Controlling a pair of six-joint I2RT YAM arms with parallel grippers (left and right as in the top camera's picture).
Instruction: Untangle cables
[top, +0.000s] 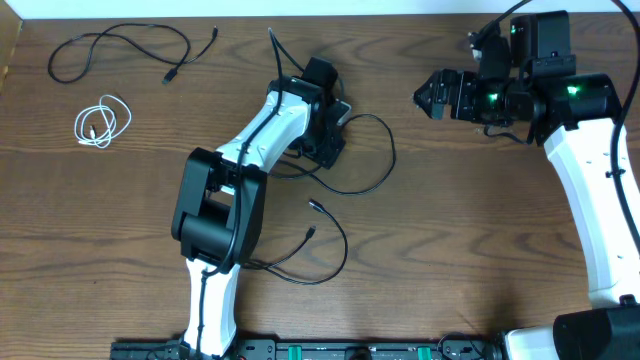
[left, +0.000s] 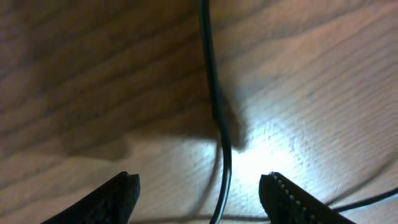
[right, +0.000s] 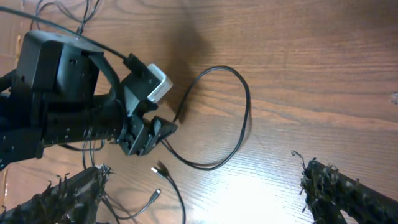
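A long thin black cable (top: 385, 150) lies tangled around my left gripper (top: 325, 125) at the table's middle, with a loop to the right and plug ends (top: 312, 206) in front. In the left wrist view the gripper (left: 199, 193) is open low over the wood, and the black cable (left: 214, 106) runs between its fingers untouched. My right gripper (top: 428, 96) is open and empty, above the table to the right of the loop. Its wrist view (right: 205, 193) shows the loop (right: 245, 106) and two plug ends (right: 158, 169). A second black cable (top: 120, 45) and a white coiled cable (top: 102, 122) lie apart at the far left.
The left arm (top: 215, 210) stretches from the front edge across the tangle and hides part of it. The right arm (top: 600, 200) stands along the right side. The table's far edge (top: 300, 18) runs along the top.
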